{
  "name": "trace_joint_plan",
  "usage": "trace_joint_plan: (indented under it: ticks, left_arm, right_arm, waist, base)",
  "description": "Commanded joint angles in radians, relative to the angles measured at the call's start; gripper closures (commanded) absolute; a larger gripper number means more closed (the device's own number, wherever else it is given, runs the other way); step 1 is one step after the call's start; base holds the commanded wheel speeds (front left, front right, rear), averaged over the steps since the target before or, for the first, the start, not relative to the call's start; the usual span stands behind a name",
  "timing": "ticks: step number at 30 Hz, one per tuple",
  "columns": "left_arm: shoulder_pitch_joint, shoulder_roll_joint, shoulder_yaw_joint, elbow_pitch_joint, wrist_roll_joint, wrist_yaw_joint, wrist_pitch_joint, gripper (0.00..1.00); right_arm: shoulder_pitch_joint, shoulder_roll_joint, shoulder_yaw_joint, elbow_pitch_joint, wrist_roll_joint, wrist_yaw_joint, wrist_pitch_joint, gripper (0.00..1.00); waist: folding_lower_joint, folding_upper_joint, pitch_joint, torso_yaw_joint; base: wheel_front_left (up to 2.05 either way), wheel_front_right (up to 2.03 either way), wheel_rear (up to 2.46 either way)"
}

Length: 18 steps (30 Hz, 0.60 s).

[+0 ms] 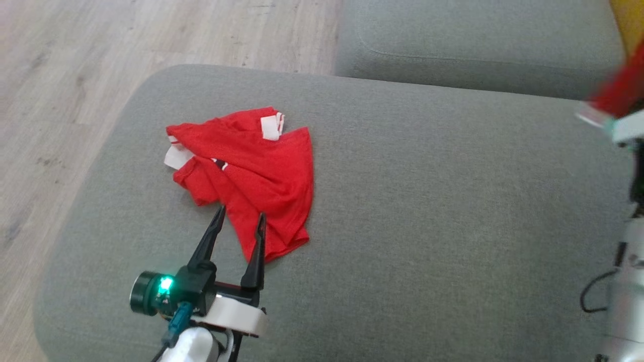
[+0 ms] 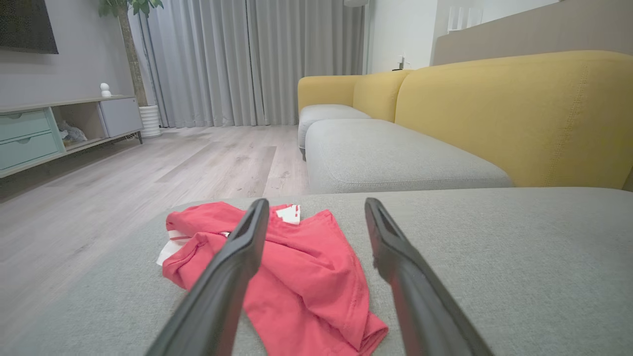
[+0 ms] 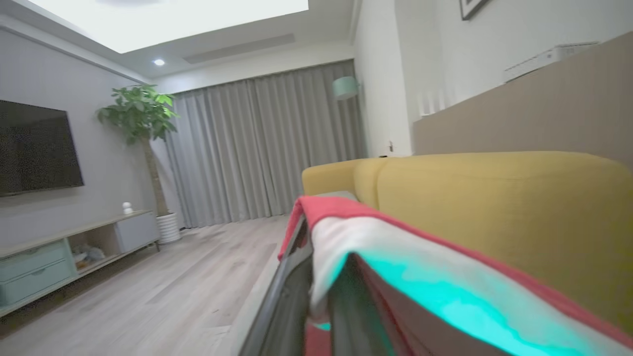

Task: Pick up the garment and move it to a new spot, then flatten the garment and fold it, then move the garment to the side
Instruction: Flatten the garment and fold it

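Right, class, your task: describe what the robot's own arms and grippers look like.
The left gripper has two long, tapered black fingers on a black body with a green light, a teal plug and a white wrist. The right forearm is pale grey, with a looping black cable.

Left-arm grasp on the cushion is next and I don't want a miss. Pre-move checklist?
1. Left pincer open: ok, fingers spread wide.
2. Left pincer lined up on red garment: ok, tips at its near edge.
3. Tips touching the fabric: cannot tell.
4. Garment flat: not ok, crumpled on the grey cushion.
5. Right pincer free: not ok, shut, with red-and-white cloth draped over it.
6. That cloth clamped: yes, held in the right pincer.
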Motion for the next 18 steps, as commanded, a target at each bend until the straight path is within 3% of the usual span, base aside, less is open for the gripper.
trace_joint_plan:
  ticks: [1,6,13,18]
  left_arm:
    - [-0.019,-0.002,0.043,-0.026,0.012,-0.003,-0.01,0.0]
    - [-0.018,-0.009,0.053,-0.022,0.022,-0.016,-0.01,0.0]
    - [-0.025,-0.016,0.058,-0.016,0.033,-0.032,-0.01,0.0]
    - [-0.036,-0.023,0.057,-0.007,0.043,-0.043,-0.01,0.0]
  right_arm:
    - [-0.069,0.015,0.065,-0.05,0.009,-0.001,0.008,1.0]
    - [-0.082,0.034,0.125,-0.026,0.041,-0.001,-0.055,1.0]
    - [0.045,0.035,0.334,0.168,0.156,-0.001,-0.19,1.0]
    - [0.13,0.036,0.629,0.316,0.205,-0.001,-0.267,1.0]
  waist:
    - [0.0,0.0,-0.005,0.013]
    - [0.0,0.0,-0.004,0.043]
    - [0.0,0.0,0.008,0.083]
    - [0.0,0.0,0.02,0.107]
  base:
    - [0.0,0.0,0.0]
    - [0.0,0.0,0.0]
    - [0.0,0.0,0.0]
    - [0.0,0.0,0.0]
